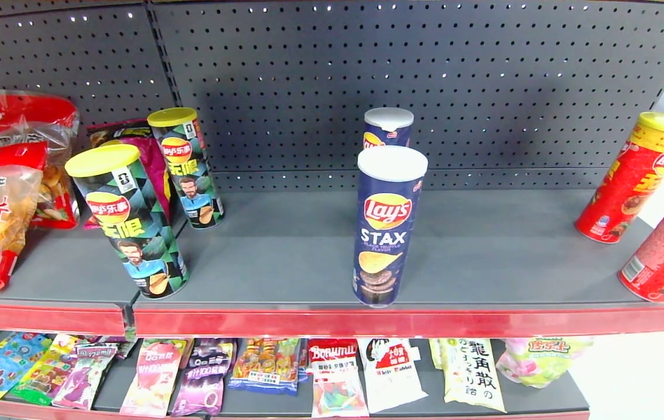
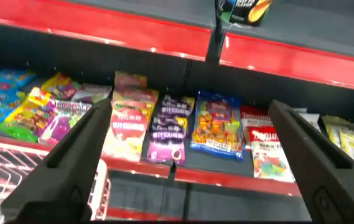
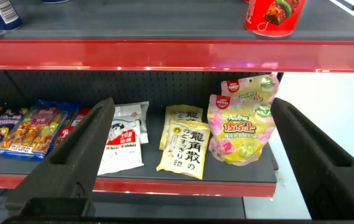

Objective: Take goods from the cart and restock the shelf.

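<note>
Wide-spread left tool (image 2: 189,112) gripping nothing, right tool (image 3: 192,106) likewise spread and empty, both facing the lower shelf (image 3: 183,185) of snack packets (image 3: 184,148)

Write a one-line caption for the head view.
Pairs of green cans, blue cans and red cans stand on the grey shelf, with snack packets on the lower shelf.

Logos and lettering mark the blue can (image 1: 389,233) and green can (image 1: 128,221).

Candy packets (image 1: 268,364) lie in a row below a perforated panel (image 1: 483,76).
</note>
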### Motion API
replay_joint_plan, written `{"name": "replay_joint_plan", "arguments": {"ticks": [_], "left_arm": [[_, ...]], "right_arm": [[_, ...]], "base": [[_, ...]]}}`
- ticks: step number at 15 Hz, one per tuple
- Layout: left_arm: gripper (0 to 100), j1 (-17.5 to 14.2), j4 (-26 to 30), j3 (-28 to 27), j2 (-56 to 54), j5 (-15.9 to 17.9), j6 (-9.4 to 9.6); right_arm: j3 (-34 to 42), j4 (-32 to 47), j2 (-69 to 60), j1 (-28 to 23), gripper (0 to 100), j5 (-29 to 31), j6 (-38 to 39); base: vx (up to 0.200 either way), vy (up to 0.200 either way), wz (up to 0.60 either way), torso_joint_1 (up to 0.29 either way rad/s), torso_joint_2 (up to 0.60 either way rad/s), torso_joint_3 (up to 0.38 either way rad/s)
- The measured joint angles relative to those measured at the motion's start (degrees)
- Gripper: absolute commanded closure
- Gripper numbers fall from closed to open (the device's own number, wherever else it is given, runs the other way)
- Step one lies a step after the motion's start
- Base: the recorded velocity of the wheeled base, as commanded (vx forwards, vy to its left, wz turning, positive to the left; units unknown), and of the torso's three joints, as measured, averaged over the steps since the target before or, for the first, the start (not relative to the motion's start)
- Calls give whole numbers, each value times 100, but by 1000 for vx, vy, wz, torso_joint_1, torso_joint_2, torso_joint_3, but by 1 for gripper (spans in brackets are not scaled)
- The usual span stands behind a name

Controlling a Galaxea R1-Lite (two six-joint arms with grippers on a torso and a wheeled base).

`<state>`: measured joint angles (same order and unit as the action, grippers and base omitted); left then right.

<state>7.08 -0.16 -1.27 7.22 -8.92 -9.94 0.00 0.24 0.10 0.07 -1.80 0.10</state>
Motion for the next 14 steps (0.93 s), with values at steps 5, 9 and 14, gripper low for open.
{"name": "replay_joint_plan", "arguments": {"ticks": [5,9,14], "left_arm": [[0,-55,-224,106,-168,1524,783],[0,-108,-27,119,-166,469,602],[0,-422,-9,122,-193,569,633]], "right_arm": [[0,0,0,0,0,-2,-2],[0,0,0,0,0,-9,-10],[0,0,0,0,0,-11,-2]], "base": [[0,0,0,0,0,0],[0,0,0,0,0,0],[0,0,0,0,0,0]]}}
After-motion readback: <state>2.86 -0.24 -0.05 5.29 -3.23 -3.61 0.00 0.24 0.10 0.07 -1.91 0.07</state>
